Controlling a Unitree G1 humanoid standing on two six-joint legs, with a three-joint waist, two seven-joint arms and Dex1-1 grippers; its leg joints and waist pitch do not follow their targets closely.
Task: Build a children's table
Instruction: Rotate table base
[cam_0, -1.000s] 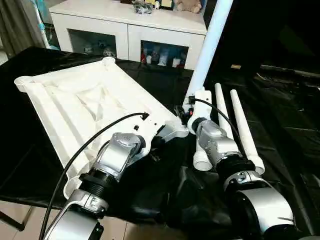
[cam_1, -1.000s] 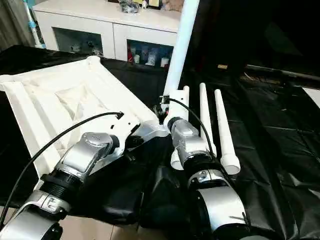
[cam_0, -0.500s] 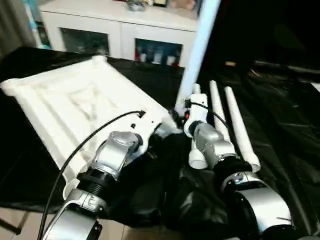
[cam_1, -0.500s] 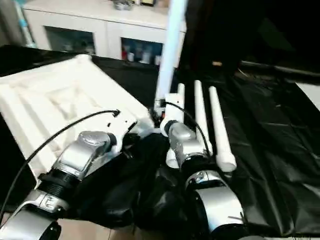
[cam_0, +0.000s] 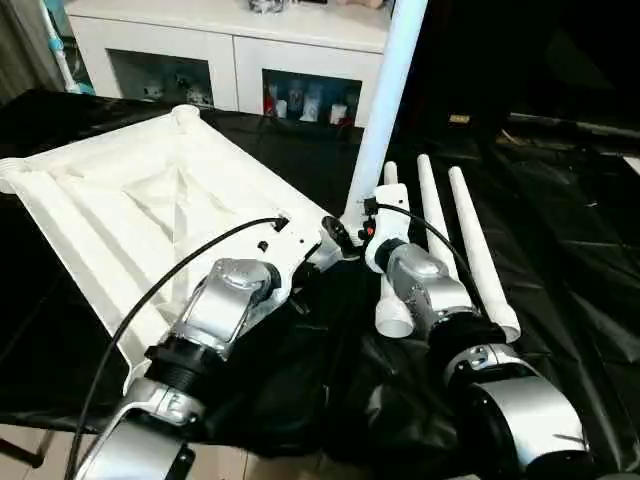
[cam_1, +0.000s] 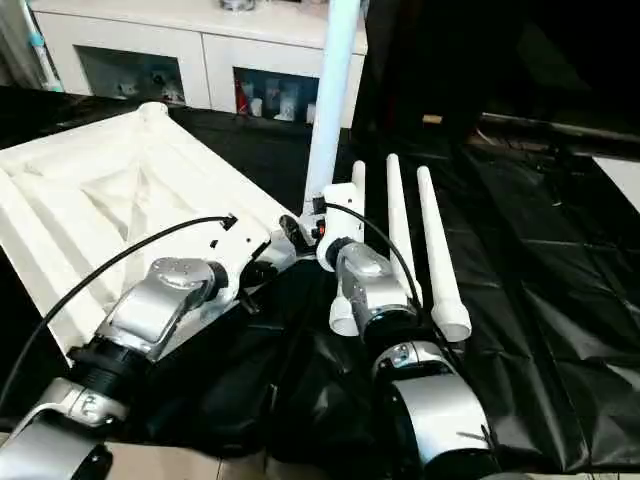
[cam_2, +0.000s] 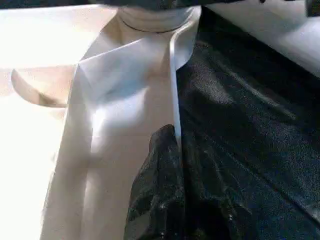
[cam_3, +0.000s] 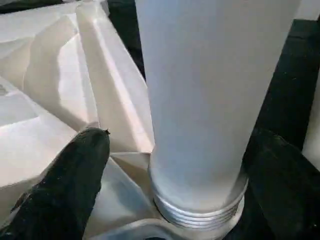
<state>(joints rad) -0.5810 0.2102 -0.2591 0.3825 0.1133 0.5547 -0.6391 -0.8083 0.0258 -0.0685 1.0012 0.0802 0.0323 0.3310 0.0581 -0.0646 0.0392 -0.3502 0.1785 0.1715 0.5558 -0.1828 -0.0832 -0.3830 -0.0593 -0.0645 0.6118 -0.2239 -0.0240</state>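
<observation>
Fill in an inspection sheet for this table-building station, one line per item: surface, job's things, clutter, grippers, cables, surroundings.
Surface: black sheet, wrinkled.
Job's things: tabletop lying underside up; one leg standing upright in its near corner socket; three spare legs lying side by side on the sheet.
Clutter: nothing seen.
Grippers: left gripper shut on the tabletop's edge rib; right gripper open, its fingers apart on either side of the upright leg.
Cables: black cable looping over the left forearm.
Surroundings: white cabinet behind.

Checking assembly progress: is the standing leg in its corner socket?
In. The leg stands upright, its threaded base seated in the tabletop corner socket.
</observation>
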